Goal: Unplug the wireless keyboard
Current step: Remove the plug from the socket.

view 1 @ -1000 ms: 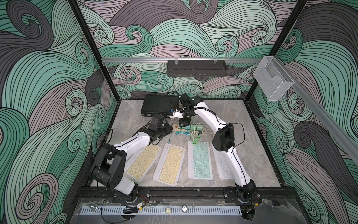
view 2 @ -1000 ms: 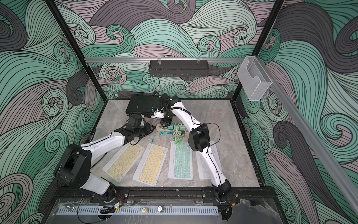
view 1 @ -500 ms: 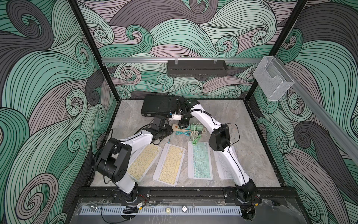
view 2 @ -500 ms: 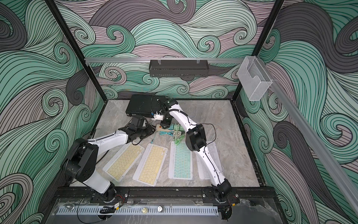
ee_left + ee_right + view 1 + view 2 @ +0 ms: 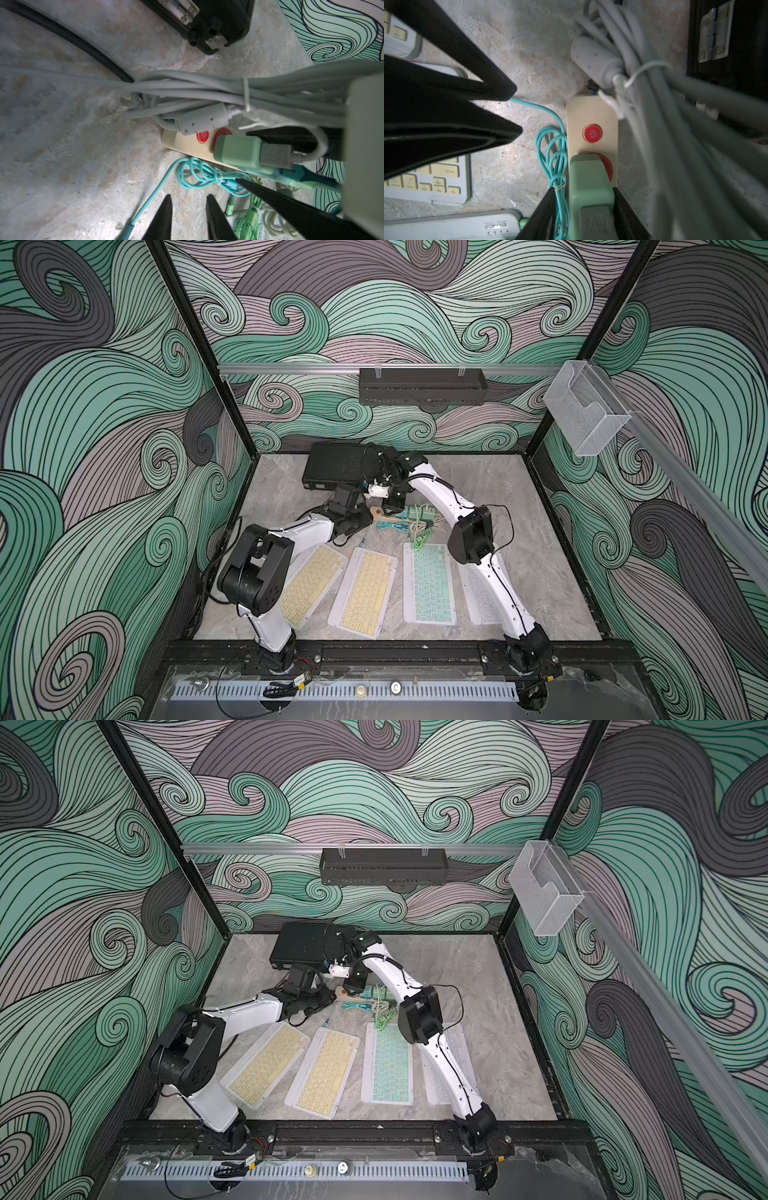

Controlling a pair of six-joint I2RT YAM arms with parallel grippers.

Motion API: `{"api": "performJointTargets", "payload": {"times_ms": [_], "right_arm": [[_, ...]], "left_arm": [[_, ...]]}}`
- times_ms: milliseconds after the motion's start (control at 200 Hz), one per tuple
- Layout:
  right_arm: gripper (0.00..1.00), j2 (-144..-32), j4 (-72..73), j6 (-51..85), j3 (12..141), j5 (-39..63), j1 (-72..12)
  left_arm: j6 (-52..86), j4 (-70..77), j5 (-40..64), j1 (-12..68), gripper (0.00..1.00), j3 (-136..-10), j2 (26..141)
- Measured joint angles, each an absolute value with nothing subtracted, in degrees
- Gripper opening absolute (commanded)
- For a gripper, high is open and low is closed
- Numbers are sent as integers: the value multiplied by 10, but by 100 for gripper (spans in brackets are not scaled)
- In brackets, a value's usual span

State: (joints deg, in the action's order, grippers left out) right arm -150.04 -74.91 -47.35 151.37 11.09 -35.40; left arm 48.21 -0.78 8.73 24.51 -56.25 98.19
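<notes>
right claw [image 5: 583,188] straddles the green charger [image 5: 589,178] plugged into the cream power strip [image 5: 591,112]. one finger is against the charger's side and the other just beside it, with a teal cable [image 5: 559,166] in the gap, so i cannot tell whether it is truly clamped. left claw [image 5: 188,197] hovers near the strip's switch end, narrowly parted and holding nothing. the yellow keyboards [image 5: 365,591], teal keyboard [image 5: 428,583] and white keyboard [image 5: 476,593] lie in a row at the front of the table [image 5: 519,531], well apart from the strip (i cannot trace which one this charger feeds). for a clean pull, i'd judge the grip should close squarely on the charger's body, not its grey plug [image 5: 593,224]. it should then lift straight out of the socket while the left claw pins the strip down. the black tray [image 5: 422,385] on the back rail hides its contents, the clear bin [image 5: 582,418] on the side rail shows nothing inside, and the black case [image 5: 336,466] at the back is shut.
</notes>
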Motion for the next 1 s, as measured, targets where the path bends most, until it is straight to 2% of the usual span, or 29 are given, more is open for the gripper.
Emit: {"api": "performJointTargets", "payload": {"times_ms": [65,300,515,605,781,996], "right_arm": [[42,-1501,-748,-474,1514,112,-354],[24,-1504,-745,-473,1519,109,-354],[10,-1504,-746,-476,1520,105,-355],[7,-1504,-746,-476,1520,105,-355],[0,-1504,-745,-471,1520,111,-353],[0,-1504,-744,-464,1520,119,-351]], "left_arm": [[483,-4,85,244,30,-562,982],[486,6,83,234,30,-567,993],[493,17,83,230,23,-588,1019],[501,24,89,229,16,-602,1040],[529,52,124,229,12,-620,1091],[558,82,144,229,4,-626,1111]]}}
